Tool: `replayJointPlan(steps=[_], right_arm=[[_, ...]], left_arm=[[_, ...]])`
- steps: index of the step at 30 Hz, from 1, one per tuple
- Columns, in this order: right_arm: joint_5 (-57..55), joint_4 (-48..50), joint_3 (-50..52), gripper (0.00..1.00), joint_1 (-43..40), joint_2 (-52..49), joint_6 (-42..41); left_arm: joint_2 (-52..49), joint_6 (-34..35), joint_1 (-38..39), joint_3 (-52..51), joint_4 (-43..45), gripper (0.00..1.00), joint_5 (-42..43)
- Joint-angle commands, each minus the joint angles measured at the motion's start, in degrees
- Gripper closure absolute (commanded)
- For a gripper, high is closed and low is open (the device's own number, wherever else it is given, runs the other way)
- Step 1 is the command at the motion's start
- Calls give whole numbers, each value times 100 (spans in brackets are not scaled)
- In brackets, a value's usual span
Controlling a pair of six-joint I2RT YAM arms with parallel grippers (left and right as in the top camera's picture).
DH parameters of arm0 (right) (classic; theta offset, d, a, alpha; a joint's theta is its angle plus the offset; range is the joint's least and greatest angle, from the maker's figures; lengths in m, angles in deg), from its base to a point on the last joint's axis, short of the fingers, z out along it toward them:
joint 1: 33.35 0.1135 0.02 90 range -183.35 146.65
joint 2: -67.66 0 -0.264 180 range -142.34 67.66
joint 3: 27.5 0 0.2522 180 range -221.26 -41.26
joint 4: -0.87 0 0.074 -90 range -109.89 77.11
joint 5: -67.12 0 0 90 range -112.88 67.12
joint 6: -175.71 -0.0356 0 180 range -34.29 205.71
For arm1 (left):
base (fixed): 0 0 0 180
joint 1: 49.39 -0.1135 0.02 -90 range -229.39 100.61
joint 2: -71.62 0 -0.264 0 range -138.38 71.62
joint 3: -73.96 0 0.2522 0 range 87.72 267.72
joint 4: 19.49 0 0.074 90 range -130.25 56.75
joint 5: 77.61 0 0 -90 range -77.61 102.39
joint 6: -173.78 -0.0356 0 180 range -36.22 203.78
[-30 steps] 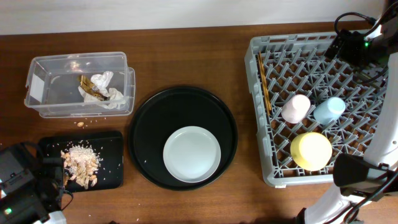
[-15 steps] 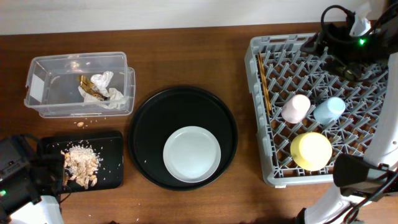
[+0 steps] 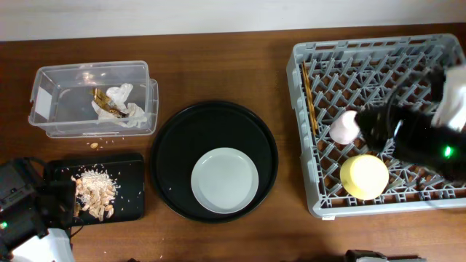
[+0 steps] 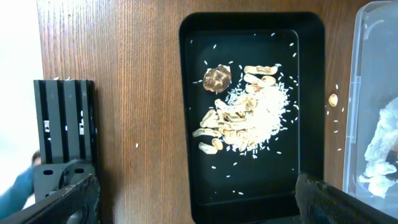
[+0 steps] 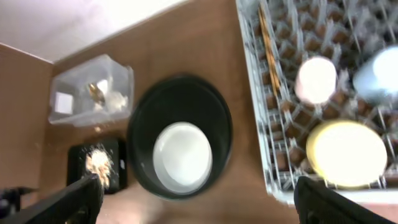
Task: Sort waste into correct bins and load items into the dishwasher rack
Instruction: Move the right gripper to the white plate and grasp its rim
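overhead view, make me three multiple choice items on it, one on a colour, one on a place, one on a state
1. The bowl in the dish rack is: A yellow, B green, C red.
2. The plate lies: A in the dish rack, B on the round black tray, C under the bowl.
3. The small black rectangular tray is: A bare, B holding food scraps, C upside down.
Answers: 1 A, its dome shows yellow; 2 B, the plate sits inside the round tray's rim; 3 B, crumbly scraps lie piled in it.
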Motion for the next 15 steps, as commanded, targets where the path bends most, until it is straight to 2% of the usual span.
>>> replayJointPlan(steps=[1, 8, 11, 15], right_arm=[[-278, 7, 686, 1, 68, 111, 251], [63, -35, 1021, 1, 157, 114, 743], [59, -31, 1036, 1, 533, 109, 743], [31, 107, 1073, 1, 1604, -70, 719]], left_arm=[[-15, 57, -37, -37, -9, 1, -61], [-15, 57, -37, -37, -9, 1, -61], [-15, 57, -37, -37, -9, 1, -61], [-15, 57, -37, -37, -9, 1, -61]])
